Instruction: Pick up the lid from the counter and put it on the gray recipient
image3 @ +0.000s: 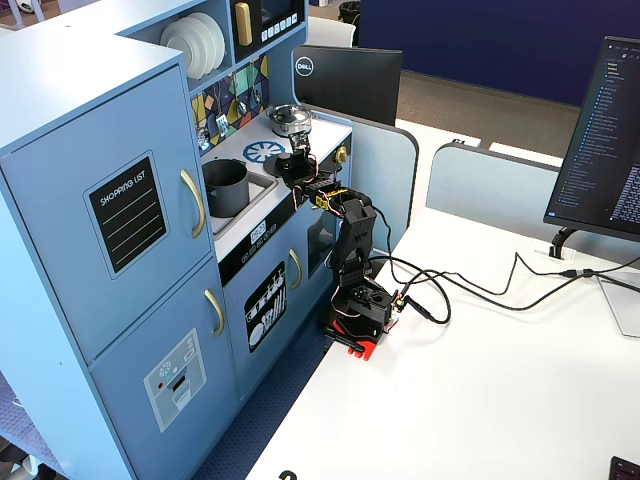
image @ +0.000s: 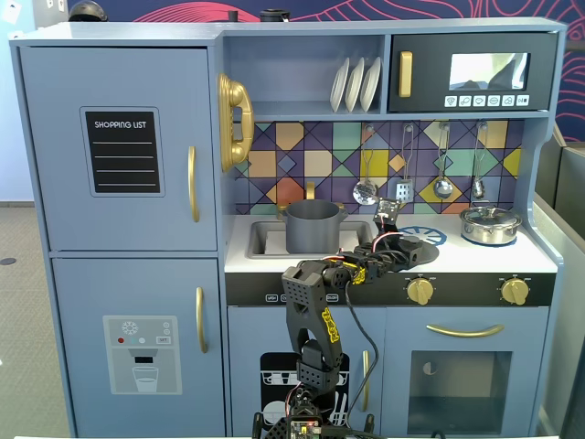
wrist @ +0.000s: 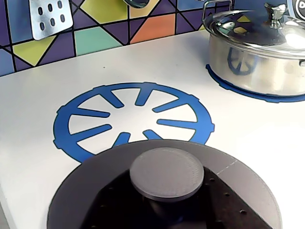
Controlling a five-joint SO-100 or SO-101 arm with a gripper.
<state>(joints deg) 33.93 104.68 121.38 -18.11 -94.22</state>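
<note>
Fixed view, front of the toy kitchen
- gray recipient (image: 313,226): centre of frame, standing upright in the sink recess (image: 260,240), open on top.
- lid (image: 409,250): right of centre, a dark disc lying on the white counter (image: 475,258), overlapping the near edge of the blue burner mark (image: 431,234).
- gripper (image: 388,222): just above and left of the lid, fingers hard to read at this size.
- silver pot (image: 490,224): right side of the counter, its shiny cover on.

Wrist view
- lid (wrist: 95,176): fills the bottom centre, flat on the counter (wrist: 28,109), round knob (wrist: 167,172) facing up.
- burner mark (wrist: 86,129): mid-frame, partly under the lid's far edge.
- silver pot (wrist: 252,62): upper right.
- jaw state: cannot tell; dark gripper fingers reach up to the lid's knob from both sides.

Fixed view, from the side
- gray recipient (image3: 226,186): upper left of centre, in the sink.
- gripper (image3: 296,165): upper centre, over the counter beside the burner mark (image3: 264,151).
- lid: not clearly made out here.
</note>
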